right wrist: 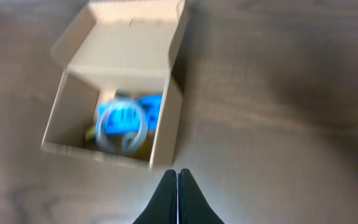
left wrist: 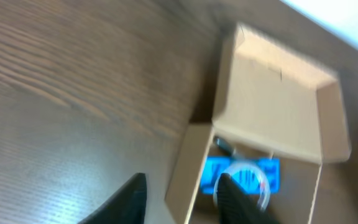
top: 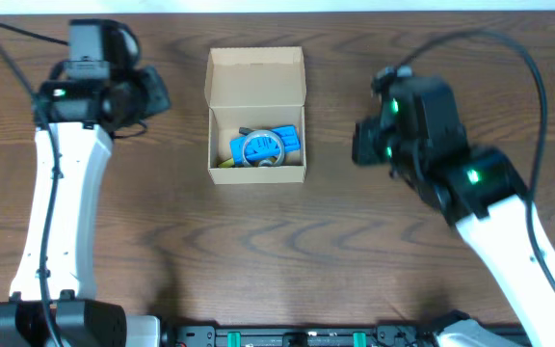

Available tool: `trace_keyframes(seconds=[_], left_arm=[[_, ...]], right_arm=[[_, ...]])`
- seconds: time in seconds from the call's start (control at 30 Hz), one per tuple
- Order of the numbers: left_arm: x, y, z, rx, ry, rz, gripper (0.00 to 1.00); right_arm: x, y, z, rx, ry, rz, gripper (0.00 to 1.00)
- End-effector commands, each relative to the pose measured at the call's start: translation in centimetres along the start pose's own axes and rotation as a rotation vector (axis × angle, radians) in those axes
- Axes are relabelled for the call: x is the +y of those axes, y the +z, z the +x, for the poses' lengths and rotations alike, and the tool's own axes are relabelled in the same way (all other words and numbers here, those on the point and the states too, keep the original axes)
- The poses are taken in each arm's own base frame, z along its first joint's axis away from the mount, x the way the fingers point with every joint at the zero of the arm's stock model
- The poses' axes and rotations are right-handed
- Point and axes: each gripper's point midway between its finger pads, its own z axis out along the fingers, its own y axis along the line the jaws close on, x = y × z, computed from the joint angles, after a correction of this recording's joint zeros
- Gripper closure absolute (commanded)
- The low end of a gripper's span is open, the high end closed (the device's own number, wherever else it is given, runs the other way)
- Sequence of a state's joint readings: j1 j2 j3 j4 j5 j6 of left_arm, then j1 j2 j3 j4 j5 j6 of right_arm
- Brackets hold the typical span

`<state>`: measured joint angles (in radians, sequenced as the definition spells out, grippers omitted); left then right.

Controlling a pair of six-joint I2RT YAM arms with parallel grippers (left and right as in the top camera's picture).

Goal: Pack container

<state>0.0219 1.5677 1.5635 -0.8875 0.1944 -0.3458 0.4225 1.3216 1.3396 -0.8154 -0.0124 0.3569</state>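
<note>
The container, a small tan cardboard box, sits at the table's middle back with its flap lid folded open away from me. Inside lie a blue packet, a clear ring on top of it, and something yellow. My left gripper hovers left of the box, apart from it. In the left wrist view the left gripper is open with nothing held, the container ahead of it. My right gripper is to the right of the box. The right wrist view shows it shut and empty, short of the container.
The table is dark brown wood. A black rail runs along its near edge between the two arm bases. A pale strip marks the far edge behind the box.
</note>
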Motion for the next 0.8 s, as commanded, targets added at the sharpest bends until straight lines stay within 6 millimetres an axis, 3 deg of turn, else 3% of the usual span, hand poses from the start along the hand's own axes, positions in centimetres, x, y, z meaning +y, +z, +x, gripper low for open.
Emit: trace_keyframes(seconds=[0.0,0.03,0.07,0.27,0.53,0.77], left_arm=[[1.3,0.4,-2.1,-0.032,-0.054,0.022,0.85],[1.7,0.6,-2.6,-0.041,-0.069,0.017,0.93],[2.1,1.0,-3.0,-0.049,-0.085,0.014,0.95],[3.0,4.8,-4.5,-0.047,-0.125,0.028,0.95],[4.5,12.3,-3.9,0.03,-0.222,0.015,0.95],[3.4,18.4,-2.2,0.136,-0.313,0.15,0.95]], right_arm=[[-0.3,1.5,-2.4,-0.012,0.032,-0.01,0.99],[-0.3,2.1,-2.9,-0.015,0.04,-0.02,0.99],[-0.4,2.8,-3.4,-0.021,0.048,-0.031,0.99],[-3.2,7.0,-4.6,-0.003,0.152,-0.056,0.99],[-6.3,13.7,-3.3,0.108,0.314,-0.153,0.99],[-6.2,19.5,-0.9,0.197,0.393,-0.246,0.99]])
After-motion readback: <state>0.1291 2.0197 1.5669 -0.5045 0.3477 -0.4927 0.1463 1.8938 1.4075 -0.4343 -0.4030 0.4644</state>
